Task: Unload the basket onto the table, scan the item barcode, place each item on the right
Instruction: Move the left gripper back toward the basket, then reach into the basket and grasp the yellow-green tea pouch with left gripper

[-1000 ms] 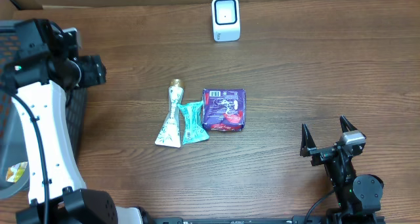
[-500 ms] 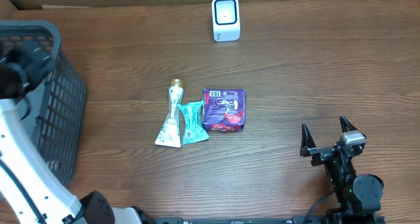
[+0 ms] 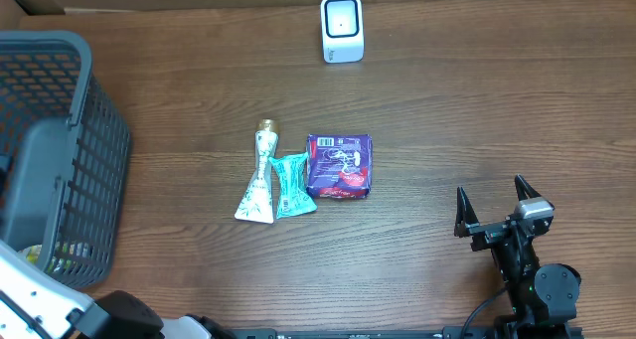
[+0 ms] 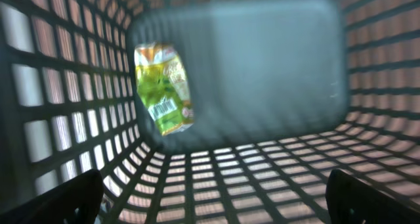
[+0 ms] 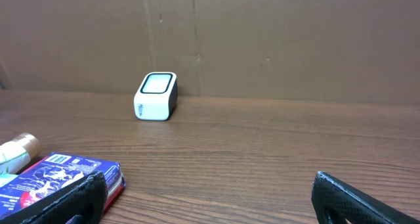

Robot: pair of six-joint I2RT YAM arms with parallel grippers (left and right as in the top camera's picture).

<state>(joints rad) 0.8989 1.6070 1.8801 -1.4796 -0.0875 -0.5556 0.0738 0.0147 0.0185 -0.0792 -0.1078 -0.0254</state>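
Worktop (image 3: 477, 100): dark wood grain, with a cardboard wall (image 5: 262, 40) along the far edge.
Scanner (image 3: 342, 28): small white box standing upright at the far edge near the middle, well apart from everything else; the right wrist view shows its pale face tilted up.
Basket (image 3: 60, 150): dark grey plastic mesh, at the left edge of the worktop.
Green-yellow packet (image 4: 163, 87): lies inside the basket, on its floor near the left-hand wall in the left wrist view. Its barcode (image 4: 162, 110) faces the camera near the lower end. Nothing grips it.
Left hand (image 4: 216, 201): over the open basket, looking down into it. The two dark fingertips (image 4: 65, 198) sit at the bottom corners of the view, spread wide, with nothing between them. The view is blurred.
White tube (image 3: 258, 175): gold cap pointing to the far side, flat on the worktop centre.
Teal sachet (image 3: 291, 184): lies against the tube's right side, touching it.
Purple packet (image 3: 339, 165): just right of the sachet, lying flat, with a white label patch at its far left corner.
Right hand (image 3: 492, 208): at the near right of the worktop, well apart from the three items. Fingers spread wide and empty, pointing toward the scanner.
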